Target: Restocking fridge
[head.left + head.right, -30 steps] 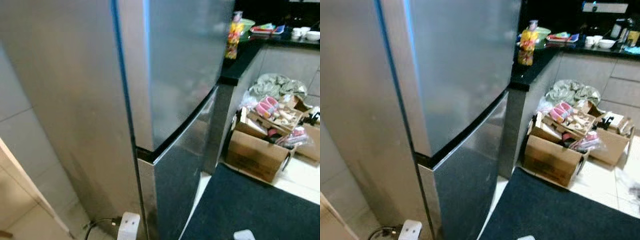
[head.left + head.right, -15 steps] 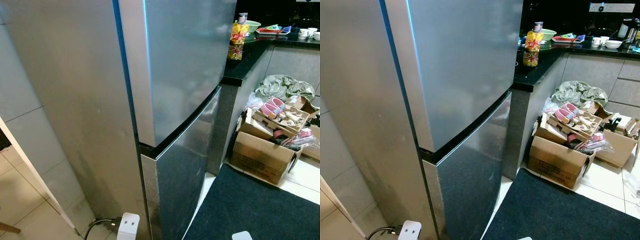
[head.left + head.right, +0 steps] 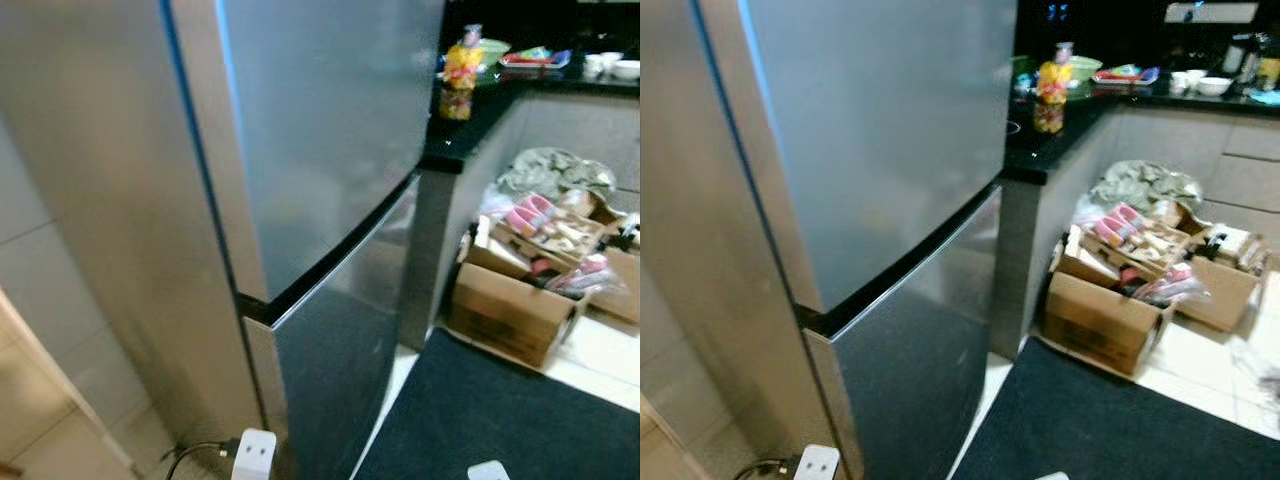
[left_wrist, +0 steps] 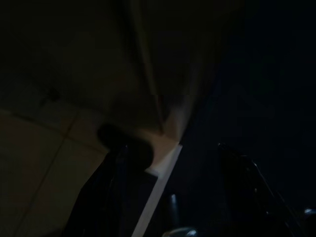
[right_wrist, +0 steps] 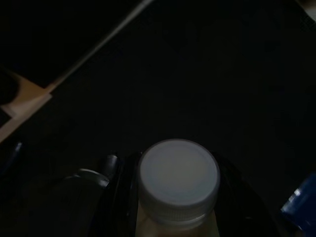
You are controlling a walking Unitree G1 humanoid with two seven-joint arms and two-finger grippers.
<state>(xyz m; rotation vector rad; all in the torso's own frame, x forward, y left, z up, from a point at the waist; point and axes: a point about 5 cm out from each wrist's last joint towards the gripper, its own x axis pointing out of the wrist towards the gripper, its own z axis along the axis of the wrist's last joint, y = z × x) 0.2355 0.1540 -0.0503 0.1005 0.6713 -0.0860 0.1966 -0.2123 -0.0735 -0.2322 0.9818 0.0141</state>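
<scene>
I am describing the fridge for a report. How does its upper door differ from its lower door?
The upper door is taller and looks lighter, with a bright silver sheen; the lower door is shorter and looks darker grey. The upper door reaches above the black countertop beside it, while the lower door stays below it. Both are shut, smooth and metallic, split by a dark gap.

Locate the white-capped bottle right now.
In the right wrist view, the white-capped bottle sits between the right gripper fingers, hanging low over the dark floor mat in front of the closed fridge.
</scene>
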